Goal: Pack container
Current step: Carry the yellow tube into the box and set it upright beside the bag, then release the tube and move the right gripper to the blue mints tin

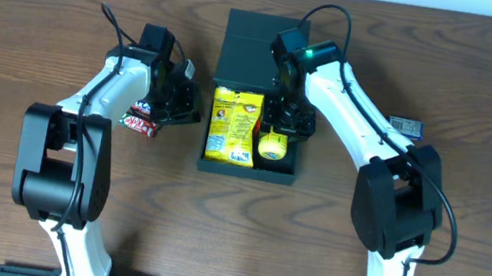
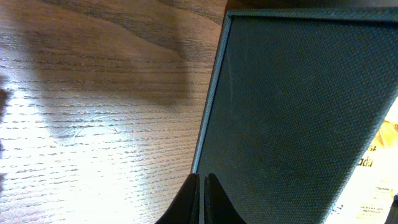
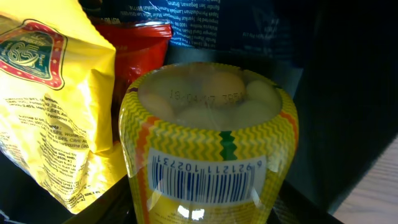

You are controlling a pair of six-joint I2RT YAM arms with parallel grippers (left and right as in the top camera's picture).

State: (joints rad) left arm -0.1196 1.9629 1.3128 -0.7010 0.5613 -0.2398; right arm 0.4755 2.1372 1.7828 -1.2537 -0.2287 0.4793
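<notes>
While left claw [image 2: 201, 184] sits shut, right claw [image 1: 276, 132] tight on yellow cup [image 1: 271, 148] inside container [image 1: 248, 48].

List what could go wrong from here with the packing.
1. The round yellow plastic tub sits close against the yellow foil snack bag. The right gripper above it might tip it when pulling away.
2. The shut left gripper is close beside the dark teal-green cardboard box, so a sideways move could shove it.
</notes>
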